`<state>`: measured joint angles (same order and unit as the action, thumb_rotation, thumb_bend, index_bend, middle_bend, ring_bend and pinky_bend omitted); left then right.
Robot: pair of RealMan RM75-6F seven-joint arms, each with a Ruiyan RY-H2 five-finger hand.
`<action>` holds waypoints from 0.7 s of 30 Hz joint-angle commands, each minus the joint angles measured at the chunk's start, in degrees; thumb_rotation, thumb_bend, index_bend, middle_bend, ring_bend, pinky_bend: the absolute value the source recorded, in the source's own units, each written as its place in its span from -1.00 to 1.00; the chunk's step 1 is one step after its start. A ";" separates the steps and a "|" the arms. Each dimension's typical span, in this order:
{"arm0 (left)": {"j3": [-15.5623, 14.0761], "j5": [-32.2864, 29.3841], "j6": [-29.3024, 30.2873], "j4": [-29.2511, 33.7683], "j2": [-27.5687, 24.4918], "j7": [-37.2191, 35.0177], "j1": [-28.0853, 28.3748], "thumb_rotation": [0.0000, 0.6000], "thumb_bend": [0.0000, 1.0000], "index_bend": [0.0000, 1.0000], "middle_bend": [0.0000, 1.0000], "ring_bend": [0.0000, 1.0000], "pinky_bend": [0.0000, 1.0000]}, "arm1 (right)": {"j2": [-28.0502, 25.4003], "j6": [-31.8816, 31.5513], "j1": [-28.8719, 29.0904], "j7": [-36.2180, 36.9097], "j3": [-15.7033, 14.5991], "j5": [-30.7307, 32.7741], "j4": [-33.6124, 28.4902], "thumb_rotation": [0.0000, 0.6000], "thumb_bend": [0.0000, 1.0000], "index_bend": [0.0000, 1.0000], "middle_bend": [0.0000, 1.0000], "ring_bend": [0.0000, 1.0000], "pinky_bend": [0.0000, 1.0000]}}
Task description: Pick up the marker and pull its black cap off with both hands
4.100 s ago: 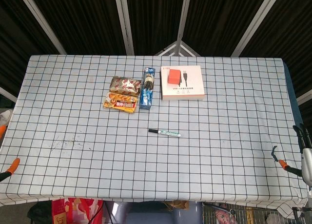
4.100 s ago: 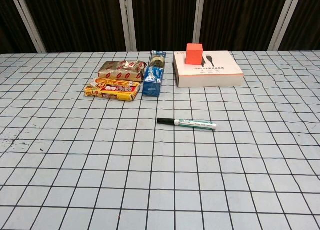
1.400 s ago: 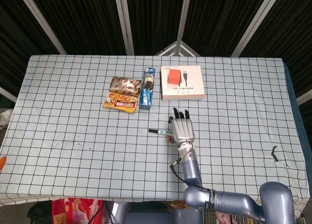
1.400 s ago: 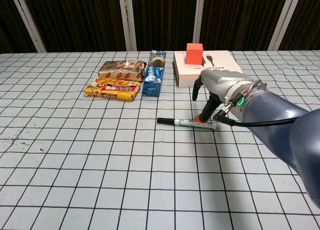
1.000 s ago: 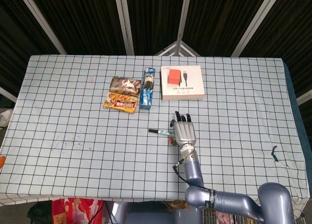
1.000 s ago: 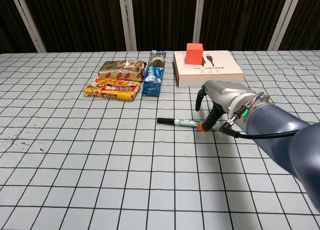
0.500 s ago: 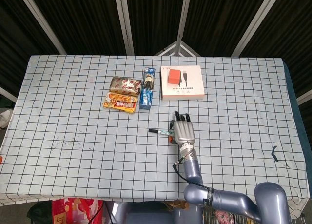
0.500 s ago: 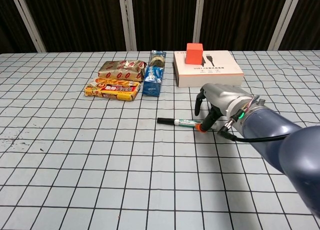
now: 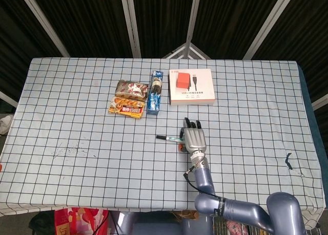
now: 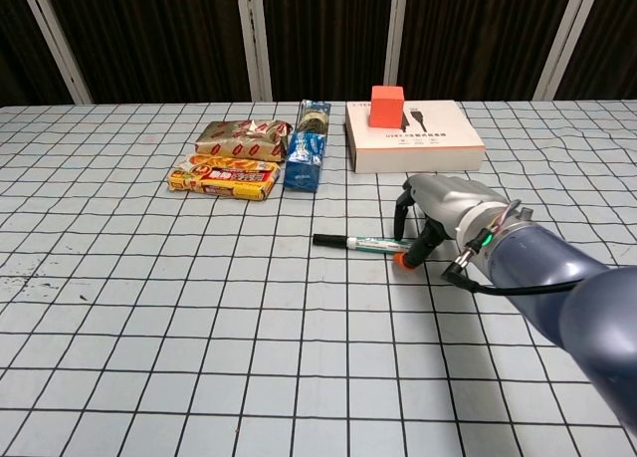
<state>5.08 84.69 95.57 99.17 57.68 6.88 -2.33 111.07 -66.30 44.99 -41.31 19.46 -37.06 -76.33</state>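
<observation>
The marker (image 9: 169,137) (image 10: 363,243) lies flat on the checked tablecloth, with its black cap (image 10: 326,240) pointing left. My right hand (image 9: 193,139) (image 10: 445,206) hovers low over the marker's right end and hides it. Its fingers (image 10: 402,216) come down behind the barrel. The orange-tipped thumb (image 10: 401,261) sits just in front of the barrel, with a small gap to it. The marker rests on the cloth and is not lifted. My left hand shows in neither view.
Behind the marker stand a white box (image 9: 191,86) (image 10: 413,138) with a red cube (image 10: 386,107) on it, an upright-lying blue packet (image 9: 155,93) (image 10: 307,158) and two snack packs (image 9: 128,97) (image 10: 234,163). The tablecloth (image 9: 77,143) stretches left and toward the near edge.
My right hand came in from the right, settled over the marker's right end and sank lower; the thumb has slid slightly toward the near side. The marker has not moved.
</observation>
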 commanded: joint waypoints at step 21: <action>-0.07 -0.10 -0.04 0.99 0.26 2.20 0.07 1.00 -0.27 -0.97 -1.00 -1.00 -1.00 | 0.44 1.89 0.02 1.65 -0.53 -1.13 2.21 1.00 -0.15 0.22 -0.86 -0.72 -0.91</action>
<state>5.02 84.59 95.53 100.16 57.93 9.08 -2.25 111.52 -64.42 45.00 -39.69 18.92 -38.17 -74.12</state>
